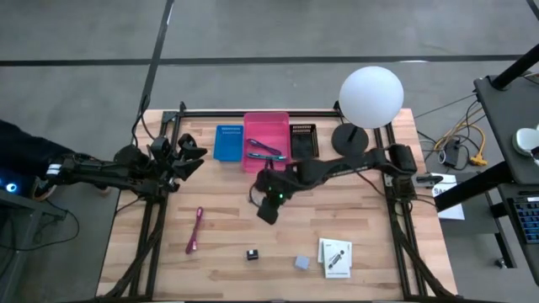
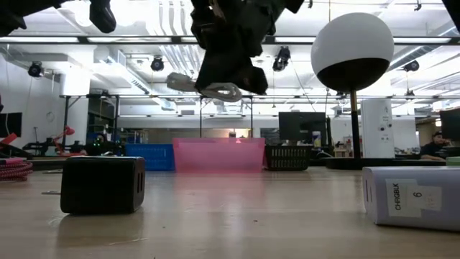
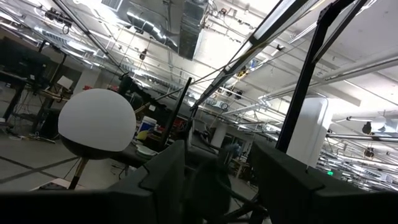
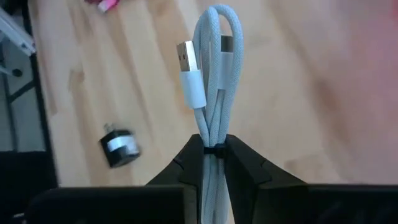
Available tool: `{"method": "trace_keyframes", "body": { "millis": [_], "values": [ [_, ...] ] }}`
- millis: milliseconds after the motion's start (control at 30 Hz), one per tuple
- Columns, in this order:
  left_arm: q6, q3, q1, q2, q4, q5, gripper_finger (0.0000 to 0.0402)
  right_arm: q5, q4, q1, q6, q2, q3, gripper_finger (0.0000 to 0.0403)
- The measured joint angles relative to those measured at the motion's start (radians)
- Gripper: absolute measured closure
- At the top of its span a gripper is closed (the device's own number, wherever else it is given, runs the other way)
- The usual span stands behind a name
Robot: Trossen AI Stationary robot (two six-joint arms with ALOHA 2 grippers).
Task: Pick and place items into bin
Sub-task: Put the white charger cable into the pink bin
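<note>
Wooden tabletop fills the ground beneath the right gripper [image 4: 214, 152], whose two dark fingers are pressed almost together on a folded pale blue USB cable [image 4: 211, 81], pinching the bundle near its middle so that the looped end and the white plug stick out beyond the fingertips. Held that way, clear of the wood, the cable looks ready to be carried rather than set down; judging by the task, the grasp is made and the move to the bin is what remains. Just below and to one side of the jaws lies a small black cube [image 1: 252, 254], with a grey-blue cube [image 1: 301, 263] and a white card [image 1: 335, 257] with a black mark further along the same near strip of table, all well apart from the grip and still waiting. A magenta strap [image 1: 195, 230] lies off toward the left arm's side. Beyond the jaws, at the far edge, stands the pink bin [image 1: 267, 141], already holding teal and purple cables [image 1: 263, 149], flanked by a blue bin [image 1: 228, 142] and a small black basket [image 1: 303, 139]; the pink bin is near the gripper, so the carry should be short. A white globe lamp [image 1: 370, 98] stands behind the right arm. The left gripper [image 1: 187, 157] waits at the table's left edge, its camera tipped up toward the ceiling, its fingers standing apart with nothing between them.
</note>
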Motion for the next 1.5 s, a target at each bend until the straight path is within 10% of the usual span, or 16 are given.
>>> {"method": "trace_keyframes", "body": {
  "millis": [867, 1500],
  "values": [
    [0.000, 0.000, 0.000, -0.002, 0.000, 0.000, 0.0230, 0.066, -0.009, -0.417, -0.302, -0.014, 0.193, 0.0372],
    [0.000, 0.000, 0.000, -0.002, 0.000, 0.000, 0.0230, 0.401, 0.058, -0.435, -0.592, -0.013, 0.218, 0.0364]
  ]
}}
